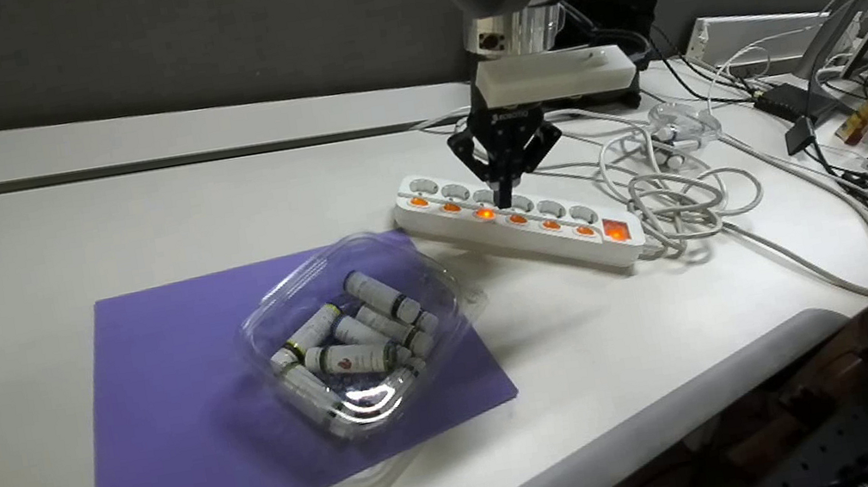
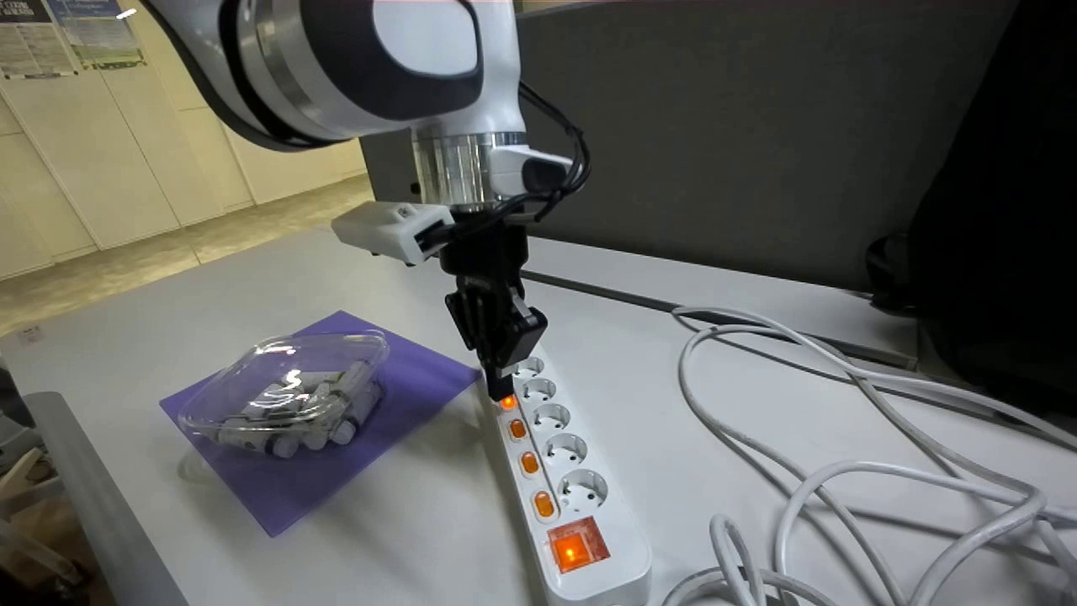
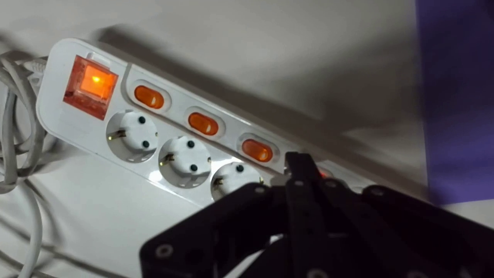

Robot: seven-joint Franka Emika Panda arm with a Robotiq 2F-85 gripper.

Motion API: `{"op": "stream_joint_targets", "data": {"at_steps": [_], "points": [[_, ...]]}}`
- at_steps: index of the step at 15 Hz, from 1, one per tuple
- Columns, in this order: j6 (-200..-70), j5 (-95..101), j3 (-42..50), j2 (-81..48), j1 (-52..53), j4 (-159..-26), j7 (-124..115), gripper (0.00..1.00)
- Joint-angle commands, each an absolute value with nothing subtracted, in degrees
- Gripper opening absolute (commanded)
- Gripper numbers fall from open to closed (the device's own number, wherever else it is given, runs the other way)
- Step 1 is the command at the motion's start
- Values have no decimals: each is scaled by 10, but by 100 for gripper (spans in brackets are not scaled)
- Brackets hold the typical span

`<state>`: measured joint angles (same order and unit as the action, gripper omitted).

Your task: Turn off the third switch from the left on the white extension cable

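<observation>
We have the gripper [image 1: 503, 196] with its two fingers pressed together and nothing between them, pointing down at the white power strip [image 1: 516, 241]; whether the tips touch it we cannot tell. Right beside those tips glows the rocker switch [image 2: 508, 402] that we take for our target, third in the row from the end away from the master switch [image 1: 616, 229]; in the wrist view the fingers hide most of it. We judge it small, smooth and hard, probably springy, and nothing to grasp: we would press one end with the joined tips, since a glancing push could skid off or catch the neighbouring switch [image 1: 517, 219]. Which end stands raised we cannot make out. The strip looks rigid and fairly light, so it may slide on the smooth worktop [image 1: 671, 310] unless we push straight down; to shift it, we would pinch across its long side walls. Farther from the gripper, past the lit master switch, the cord [image 3: 34, 227] looks too flexible to anchor anything. Well apart, over a purple sheet [image 1: 172, 346], a clear plastic container [image 2: 244, 379] holds small capped bottles [image 1: 352, 359].
</observation>
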<state>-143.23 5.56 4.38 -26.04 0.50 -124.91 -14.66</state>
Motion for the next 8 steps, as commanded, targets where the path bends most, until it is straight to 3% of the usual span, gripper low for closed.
{"op": "stream_joint_targets", "data": {"at_steps": [1, 8], "points": [[-1425, 49, 51, -278, 14, -1223, -153, 0], [-1416, 43, 50, -300, 17, -1203, -151, 0]]}}
